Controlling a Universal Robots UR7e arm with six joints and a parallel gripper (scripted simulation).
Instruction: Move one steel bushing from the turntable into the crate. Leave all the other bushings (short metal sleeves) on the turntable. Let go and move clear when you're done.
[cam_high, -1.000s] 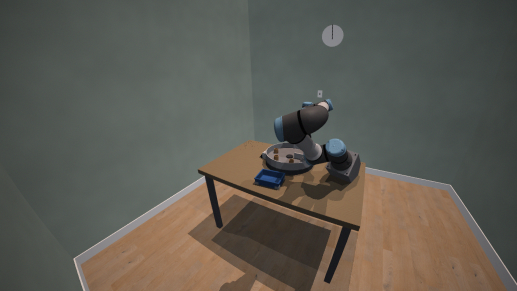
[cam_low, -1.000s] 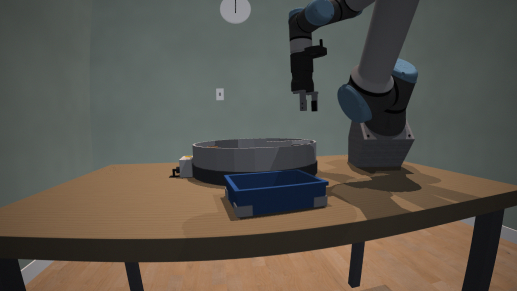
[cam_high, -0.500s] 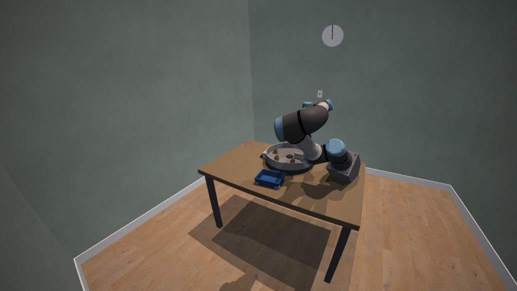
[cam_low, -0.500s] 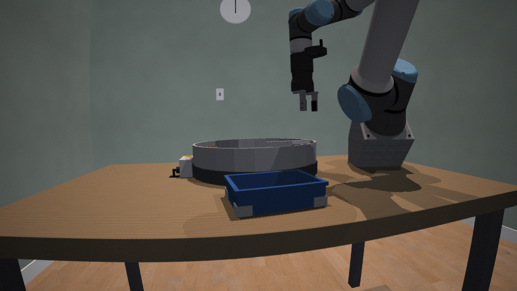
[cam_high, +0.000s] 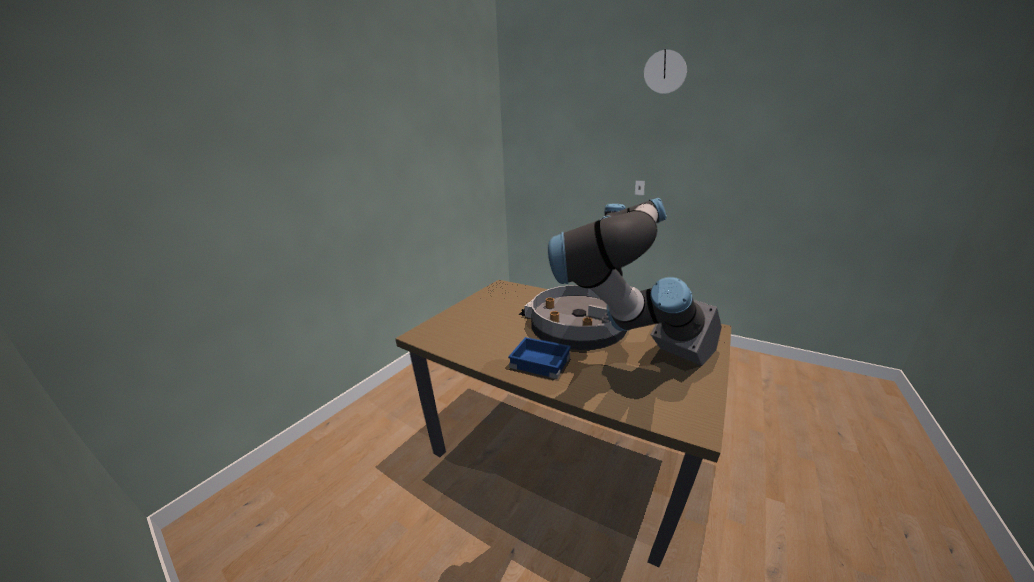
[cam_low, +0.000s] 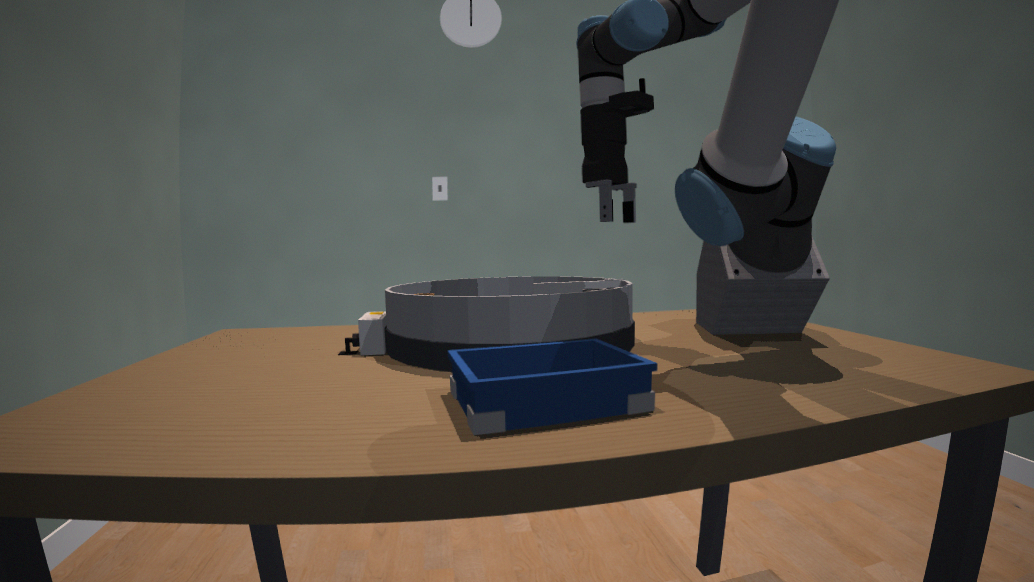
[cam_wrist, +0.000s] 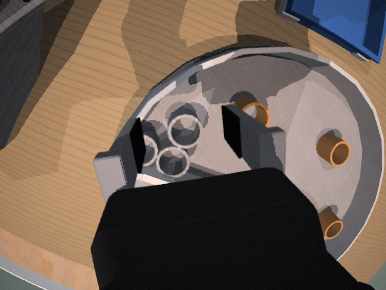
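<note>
At the table's front edge sits the blue crate (cam_low: 551, 383), nothing visible in it, and just behind it the grey turntable (cam_low: 506, 310). High above its right side hangs the gripper (cam_low: 617, 203), fingers spread wide, holding nothing. The wrist view looks inside the turntable: steel bushings (cam_wrist: 184, 131) clustered below the fingers, three, I think, and bronze sleeves (cam_wrist: 333, 148) further round. Wooden table (cam_high: 477, 332), plank floor (cam_high: 832, 462), green wall with a clock (cam_high: 664, 70).
</note>
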